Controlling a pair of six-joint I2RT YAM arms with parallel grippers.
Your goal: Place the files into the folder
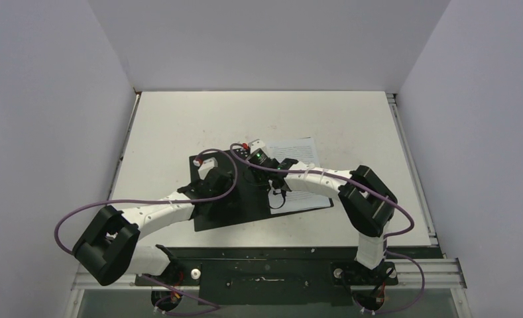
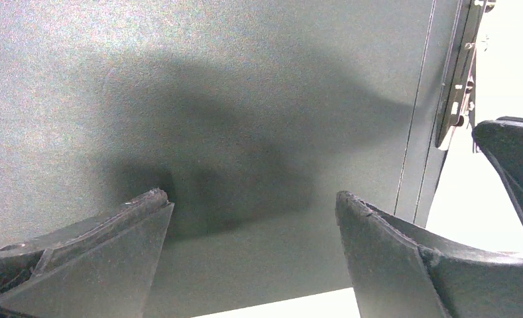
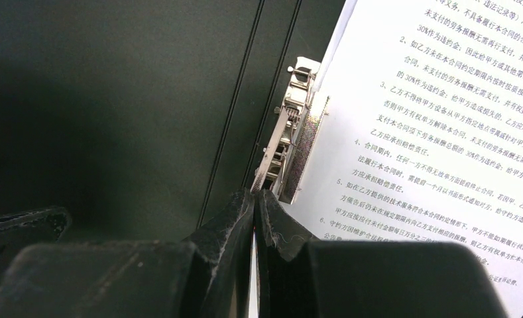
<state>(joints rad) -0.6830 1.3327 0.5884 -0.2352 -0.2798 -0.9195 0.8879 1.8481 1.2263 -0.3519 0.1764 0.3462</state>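
Seen from above, the folder (image 1: 240, 216) lies open on the grey table (image 1: 179, 119), near the centre of the frame, black inside facing up. The files (image 1: 298, 149), white sheets of small black print, lie on its right half, reaching toward the upper right of centre.

In my left wrist view, the left gripper (image 2: 252, 197) hangs just above the folder's bare black left flap. Its two fingers are spread wide with nothing between them, and its shadow falls on the cover.

In my right wrist view, the right gripper (image 3: 254, 195) is closed, fingertips pressed together at the lower centre of the frame. They sit right at the near end of the metal spine clip (image 3: 291, 132), which runs along the left edge of the files. I cannot tell whether they pinch the clip's thin lever.
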